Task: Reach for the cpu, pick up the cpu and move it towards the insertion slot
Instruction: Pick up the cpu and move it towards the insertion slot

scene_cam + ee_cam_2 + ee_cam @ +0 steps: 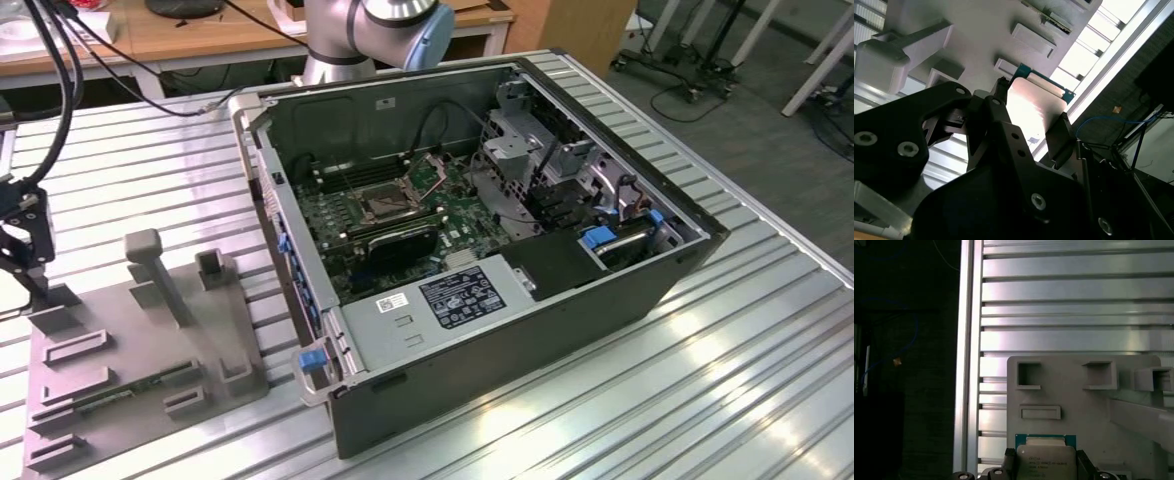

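The cpu (1046, 462), a small square chip with a pale metal top and a green edge, sits between my gripper's (1046, 467) two black fingers (1009, 460), just over the grey fixture plate (1074, 390). In the second wrist view the cpu (1034, 105) is tilted, with the gripper (1030, 114) closed on two opposite edges. In the exterior view the gripper (40, 290) hangs at the far left, by the plate's (147, 350) corner. The insertion slot (387, 205), a dark square socket in a metal frame, lies on the green motherboard inside the open case, well to the exterior view's right of the gripper.
The open black computer case (534, 330) lies on the ribbed metal table (747, 350). The fixture plate carries upright posts (154, 275), small blocks and a memory stick (134, 388). Cables (60, 80) hang above the gripper. The table edge (968, 355) runs close beside the plate.
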